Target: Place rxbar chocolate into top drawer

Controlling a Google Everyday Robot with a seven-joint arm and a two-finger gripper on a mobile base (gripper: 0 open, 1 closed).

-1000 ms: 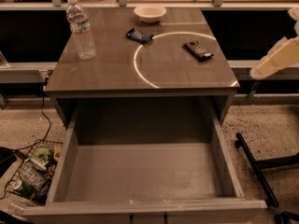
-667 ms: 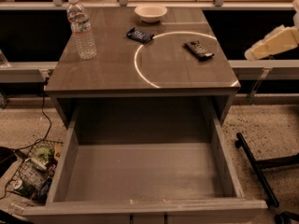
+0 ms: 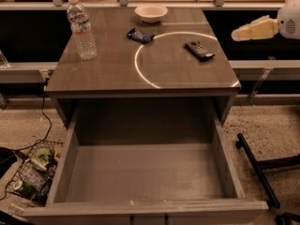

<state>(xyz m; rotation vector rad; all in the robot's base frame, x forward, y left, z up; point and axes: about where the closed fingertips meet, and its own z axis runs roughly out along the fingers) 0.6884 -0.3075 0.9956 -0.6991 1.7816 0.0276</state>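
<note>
The rxbar chocolate [image 3: 199, 50] lies flat on the table [image 3: 103, 74] near its right edge, well apart from the water bottle [image 3: 82, 29] at the left. The gripper [image 3: 241, 33] hangs beyond the table's right edge, partly cut off; whether it is spread or closed cannot be told. Under the table, the top drawer [image 3: 145, 206] stands pulled out.

One high view, tilted down over the wide grey-brown wooden drawer box [image 3: 145, 172].
The single camera stands near the front of the grey-brown wooden bench [image 3: 108, 74], facing its far edge. The drawer box fills the lower half, and the pale end effector [image 3: 239, 33] shows at upper right, beyond the bench's side.
</note>
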